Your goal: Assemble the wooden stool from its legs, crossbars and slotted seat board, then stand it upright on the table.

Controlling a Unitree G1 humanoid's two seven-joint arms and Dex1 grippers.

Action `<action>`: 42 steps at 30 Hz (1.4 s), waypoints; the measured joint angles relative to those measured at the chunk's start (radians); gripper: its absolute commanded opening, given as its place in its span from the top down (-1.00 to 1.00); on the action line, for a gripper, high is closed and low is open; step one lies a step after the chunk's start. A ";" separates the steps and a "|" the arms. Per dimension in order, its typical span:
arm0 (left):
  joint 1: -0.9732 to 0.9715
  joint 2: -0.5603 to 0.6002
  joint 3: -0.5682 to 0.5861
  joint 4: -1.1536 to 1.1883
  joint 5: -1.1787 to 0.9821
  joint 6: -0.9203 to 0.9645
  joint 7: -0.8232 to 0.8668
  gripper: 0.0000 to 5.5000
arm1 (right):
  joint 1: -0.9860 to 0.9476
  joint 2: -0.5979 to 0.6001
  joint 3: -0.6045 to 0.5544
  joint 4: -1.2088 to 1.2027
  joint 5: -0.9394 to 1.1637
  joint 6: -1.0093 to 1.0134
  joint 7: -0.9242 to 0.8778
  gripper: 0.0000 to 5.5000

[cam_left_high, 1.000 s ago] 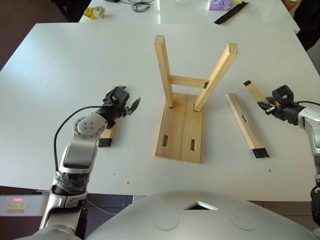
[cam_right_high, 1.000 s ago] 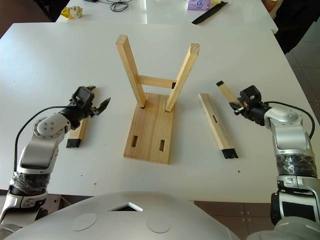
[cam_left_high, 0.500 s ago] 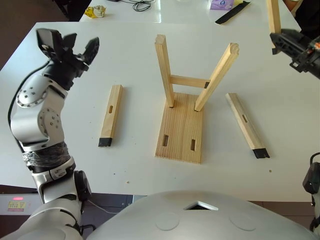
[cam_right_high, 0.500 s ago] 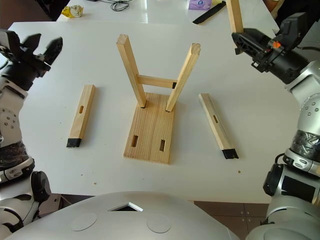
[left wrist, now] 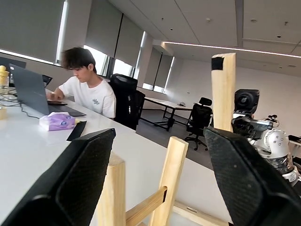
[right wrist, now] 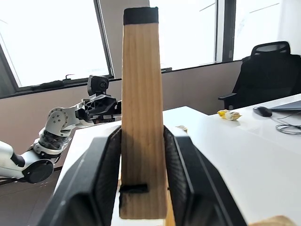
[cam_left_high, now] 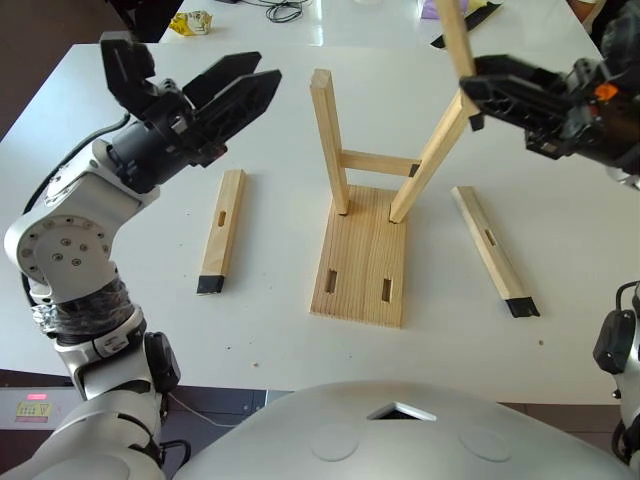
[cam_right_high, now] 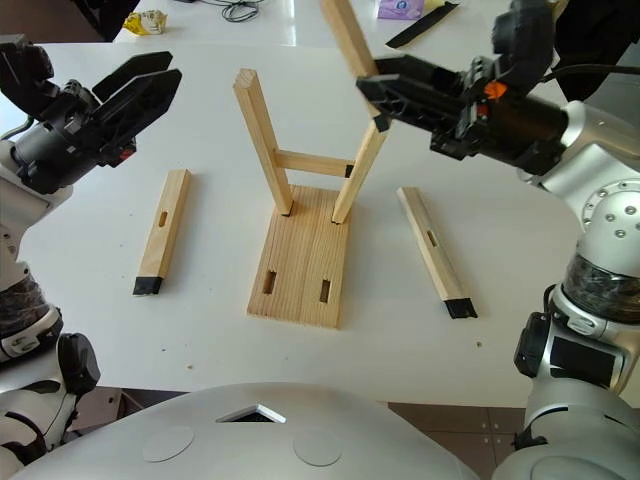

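The slotted seat board (cam_left_high: 358, 268) lies flat mid-table. Two legs (cam_left_high: 328, 140) (cam_left_high: 432, 158) stand in its far slots, joined by a crossbar (cam_left_high: 376, 162). One loose leg (cam_left_high: 222, 228) lies to the left of the board and another (cam_left_high: 490, 248) to the right. My right gripper (cam_left_high: 472, 88) is shut on a wooden bar with a black end (right wrist: 141, 117), held up above the right standing leg. My left gripper (cam_left_high: 266, 68) is raised and open with nothing in it, left of the standing legs and pointing at them.
The white table (cam_left_high: 120, 160) is bare around the parts. Behind it stands a second table carrying a yellow object (cam_left_high: 190, 22), cables and a black strip (cam_left_high: 470, 18).
Both arms rose from the table. My right gripper lifted the bar from the right side to above the right standing leg. My open left gripper left the loose leg and swung towards the frame.
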 measured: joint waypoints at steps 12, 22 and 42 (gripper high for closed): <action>-0.061 -0.093 -0.154 -0.052 -0.157 0.001 0.087 -0.26 | -0.009 0.052 0.142 0.052 0.002 0.023 0.075 0.53; -0.037 -0.049 -0.241 -0.080 -0.186 0.021 0.043 -0.26 | -0.037 0.037 0.165 0.045 0.007 0.042 0.159 0.53; -0.019 -0.021 -0.291 -0.115 -0.136 -0.014 0.020 -0.26 | -0.040 0.017 0.234 0.022 0.003 0.073 0.204 0.53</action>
